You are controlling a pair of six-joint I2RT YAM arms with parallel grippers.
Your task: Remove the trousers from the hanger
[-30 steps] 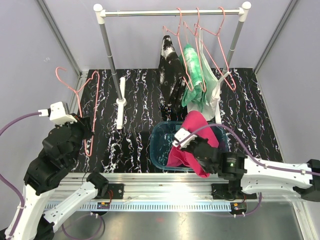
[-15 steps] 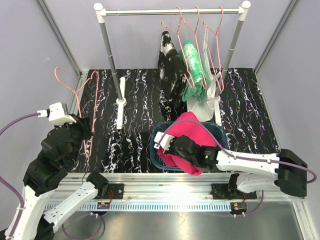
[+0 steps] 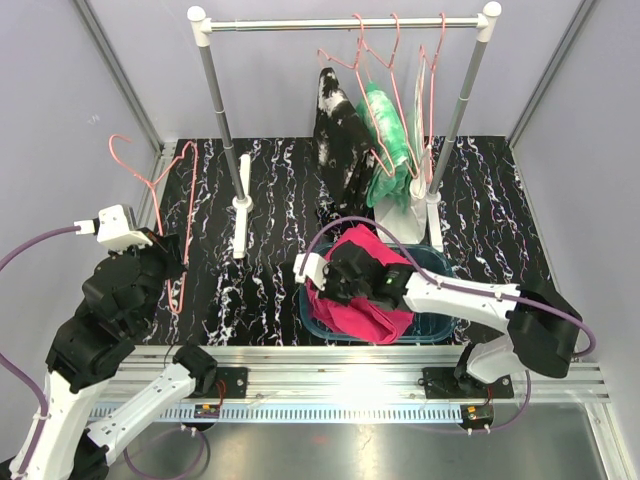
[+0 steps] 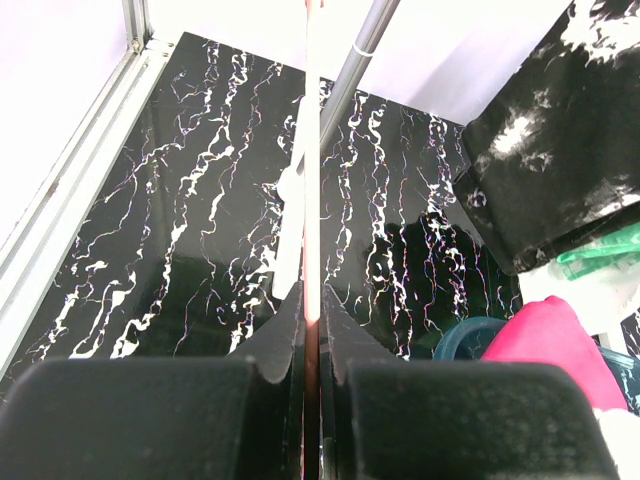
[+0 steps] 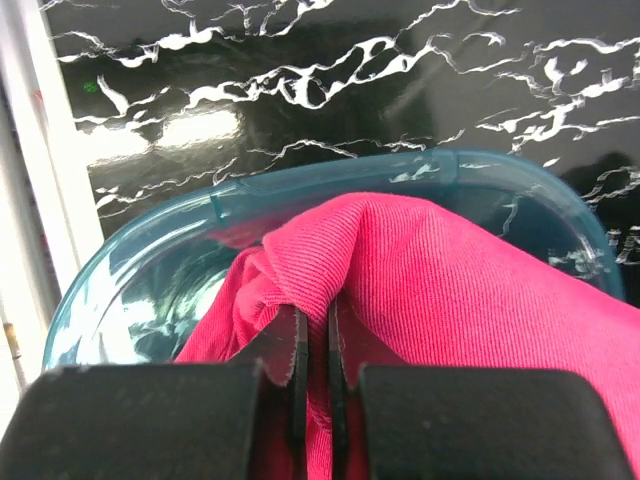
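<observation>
You have your right tool [image 5: 313, 325] clamped on a fold of the plain magenta fabric trousers [image 5: 450, 290] bunched in the translucent teal plastic tub [image 5: 330, 178] on the black marbled surface [image 5: 300, 50], your left tool [image 4: 311, 310] clamped on a thin pink wire hanger [image 4: 312, 150], and the black white-splashed trousers [image 3: 338, 130] and green tie-dye trousers [image 3: 388, 140] hanging under the metal rail [image 3: 300, 25].

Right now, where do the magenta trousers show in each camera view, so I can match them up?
Top external: magenta trousers low centre, bunched in the teal bin.
Left wrist: trousers in the bottom right corner, in the bin.
Right wrist: centre and right, a fold pinched in the right gripper.
Shared landmark: the teal bin's rim.
</observation>
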